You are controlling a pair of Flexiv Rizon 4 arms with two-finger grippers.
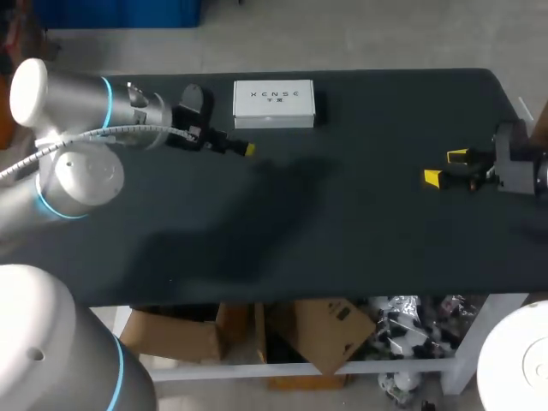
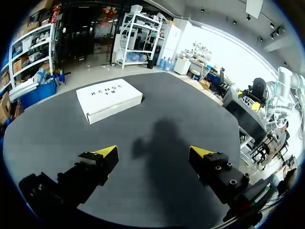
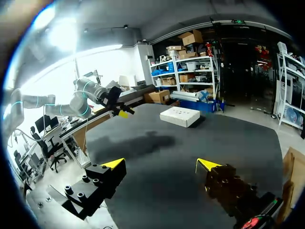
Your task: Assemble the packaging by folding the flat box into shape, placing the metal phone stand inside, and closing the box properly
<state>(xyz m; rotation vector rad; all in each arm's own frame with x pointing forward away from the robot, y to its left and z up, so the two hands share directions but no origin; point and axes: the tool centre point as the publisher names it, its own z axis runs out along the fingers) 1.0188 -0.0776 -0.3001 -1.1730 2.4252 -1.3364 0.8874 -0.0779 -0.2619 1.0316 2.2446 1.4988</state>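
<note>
A white box and two grippers over a black tabletop.

The closed white box [image 1: 274,104] lay flat near the far edge of the tabletop [image 1: 360,231], its lid up. The left arm [image 1: 86,103] came in from the left, and its gripper [image 1: 244,149] was just beside the box's near left corner, with one yellow tip showing. The right arm [image 1: 522,167] entered at the right edge. Its gripper [image 1: 445,167] was well apart from the box, its two yellow tips spread with nothing between them.

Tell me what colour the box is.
The box is white with dark print on top; clearest in the left wrist view.
</note>
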